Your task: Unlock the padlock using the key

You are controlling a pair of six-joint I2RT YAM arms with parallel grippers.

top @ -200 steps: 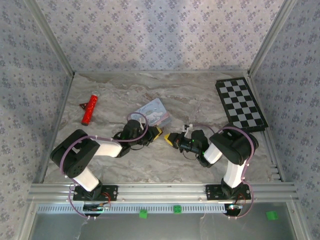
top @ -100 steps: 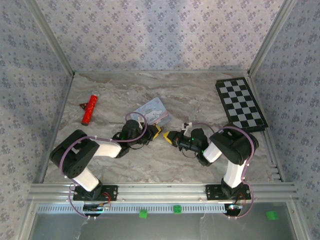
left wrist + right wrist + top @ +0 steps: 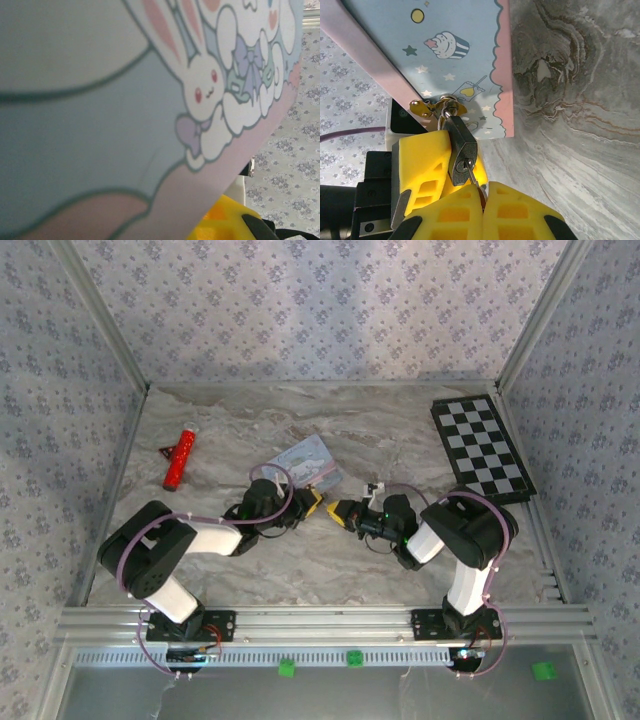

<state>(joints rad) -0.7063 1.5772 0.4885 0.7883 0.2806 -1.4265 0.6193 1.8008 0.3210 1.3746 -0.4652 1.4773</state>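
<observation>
Mid-table (image 3: 420, 445), the padlock (image 3: 461, 152) hangs from the brass hasp on the near edge of the tin (image 3: 455, 60). Its shackle is still closed. The left gripper (image 3: 313, 504) appears to pinch the lock body between its yellow fingers. The right gripper (image 3: 485, 189) is clamped on the key (image 3: 471, 175), whose blade tip sits in the keyhole. Judging by this, insertion is only just starting. Pushing the key in, turning it and freeing the shackle are left.

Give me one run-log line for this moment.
right gripper: shut on key, tip in keyhole of padlock | left gripper: gripping padlock | padlock: hung on tin
</observation>
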